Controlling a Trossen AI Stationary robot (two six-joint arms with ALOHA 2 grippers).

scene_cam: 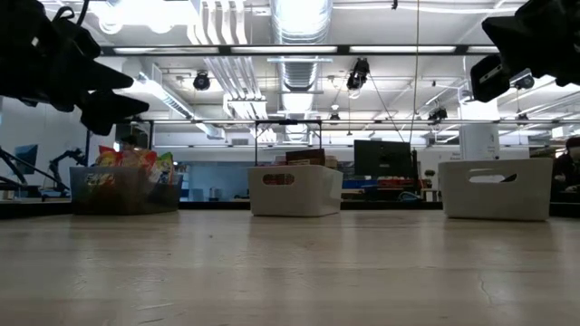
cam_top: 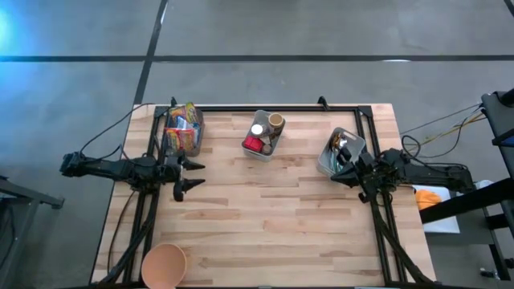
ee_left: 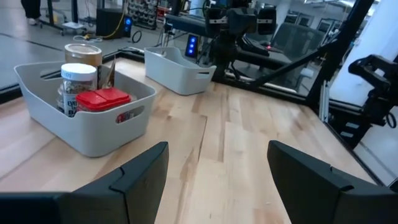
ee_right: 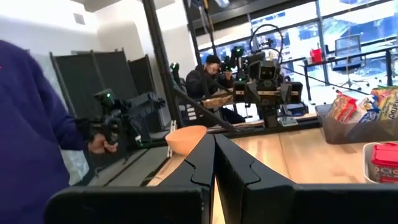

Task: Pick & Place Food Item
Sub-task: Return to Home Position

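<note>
Food items sit in bins along the table's far side. Colourful snack packets fill a dark bin [cam_top: 183, 128] at the far left. Jars and a red-lidded tub stand in a grey bin [cam_top: 263, 135] at the far middle, which is also the near grey bin [ee_left: 87, 106] in the left wrist view. My left gripper [cam_top: 191, 177] hovers open just near of the snack bin, pointing toward the table's right, with nothing between its fingers [ee_left: 146, 177]. My right gripper [cam_top: 337, 173] hovers shut at the right side, beside a second grey bin [cam_top: 341, 151], pointing left.
An orange bowl [cam_top: 165, 265] stands at the near left corner. The wooden tabletop [cam_top: 273, 217] lies bare between the arms. A person in a purple sleeve [ee_right: 31, 124] stands beside the table holding a device; another person sits farther back.
</note>
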